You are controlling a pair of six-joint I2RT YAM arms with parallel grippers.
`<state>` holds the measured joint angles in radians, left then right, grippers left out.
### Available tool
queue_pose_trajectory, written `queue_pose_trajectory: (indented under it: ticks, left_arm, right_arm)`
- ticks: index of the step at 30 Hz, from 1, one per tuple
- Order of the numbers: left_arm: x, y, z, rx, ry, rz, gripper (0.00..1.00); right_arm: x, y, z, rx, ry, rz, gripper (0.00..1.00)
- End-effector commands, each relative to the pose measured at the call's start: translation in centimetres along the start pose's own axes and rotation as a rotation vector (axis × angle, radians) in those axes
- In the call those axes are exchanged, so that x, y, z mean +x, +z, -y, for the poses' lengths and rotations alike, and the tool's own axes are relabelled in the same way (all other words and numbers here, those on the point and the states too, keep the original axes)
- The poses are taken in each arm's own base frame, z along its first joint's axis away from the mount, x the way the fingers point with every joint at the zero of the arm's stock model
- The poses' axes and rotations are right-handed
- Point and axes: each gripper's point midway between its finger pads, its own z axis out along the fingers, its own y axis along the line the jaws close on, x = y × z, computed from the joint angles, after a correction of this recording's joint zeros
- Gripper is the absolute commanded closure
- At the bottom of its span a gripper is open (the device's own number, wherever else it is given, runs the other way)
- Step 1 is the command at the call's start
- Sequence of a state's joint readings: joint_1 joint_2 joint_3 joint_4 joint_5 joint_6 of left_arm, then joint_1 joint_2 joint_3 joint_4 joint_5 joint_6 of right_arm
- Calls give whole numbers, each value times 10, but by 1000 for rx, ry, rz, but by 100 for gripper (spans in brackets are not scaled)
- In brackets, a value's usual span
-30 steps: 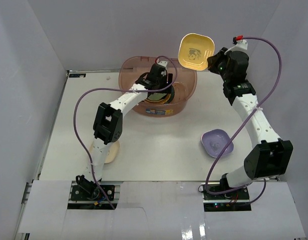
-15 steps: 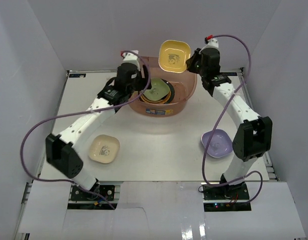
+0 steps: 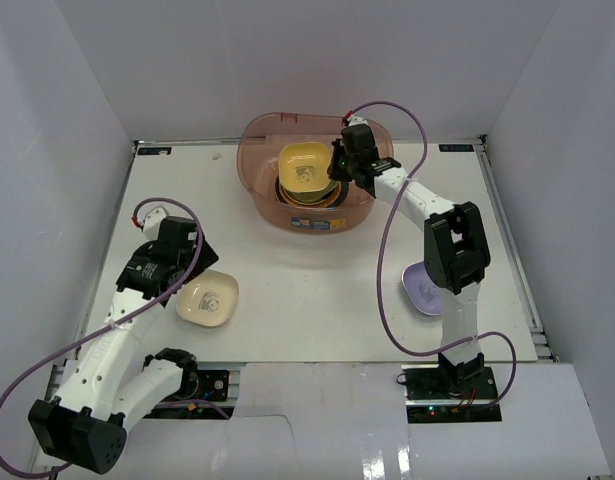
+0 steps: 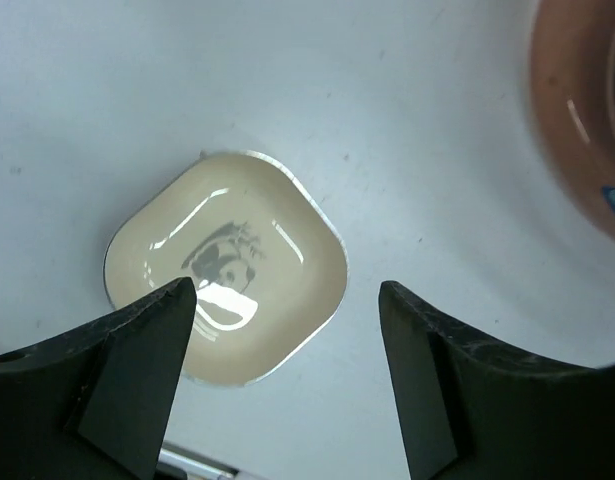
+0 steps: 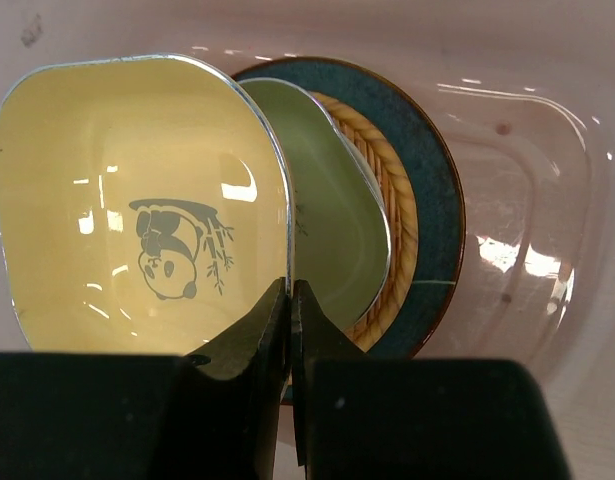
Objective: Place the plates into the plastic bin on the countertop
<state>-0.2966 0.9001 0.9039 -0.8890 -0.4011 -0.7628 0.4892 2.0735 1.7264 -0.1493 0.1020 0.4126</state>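
Note:
My right gripper point(image 5: 291, 290) is shut on the rim of a yellow panda plate point(image 5: 137, 200), holding it inside the translucent pinkish-brown bin point(image 3: 262, 195), also seen in the top view point(image 3: 305, 168). Below it in the bin lie a green plate point(image 5: 332, 230), an orange woven-look plate point(image 5: 395, 220) and a teal plate point(image 5: 437, 200), stacked. My left gripper point(image 4: 285, 295) is open above the white countertop point(image 3: 317, 270), beside a cream panda plate point(image 4: 227, 265), which lies at front left point(image 3: 208, 299). A lavender plate point(image 3: 427, 288) lies at the right, partly hidden by my right arm.
White walls stand around the countertop. The bin's rim point(image 4: 577, 120) shows at the right edge of the left wrist view. Purple cables loop over both arms.
My right gripper has brought the yellow plate from above the back wall down into the bin. My left arm has left the bin and swung back to the cream plate at front left.

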Motion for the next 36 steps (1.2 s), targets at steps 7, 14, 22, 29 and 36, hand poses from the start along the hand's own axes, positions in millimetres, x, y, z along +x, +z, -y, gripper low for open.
queue_pose_trajectory:
  ticks: [7,14,22,29,36]
  left_arm:
    - [80,-27,-44,-285,-199,-371,13]
    - [139,-27,-69,-379,-215,-554,16]
    - [151,-14,-62,-337,-259,-562,23]
    - [166,19,-69,-401,-205,-565,27]
    - [168,43,-50,-277,-127,-567,100]
  right_arm:
    - [-15,3,3,21,-17,32,56]
    - [-63,-47,-25,-82,-72,128,26]
    - [-82,-175,-27,-132,-192,259,26]
    - [56,-223,28,-90,-160,61,28]
    - [161,-273,108,194,-88,-117,22]
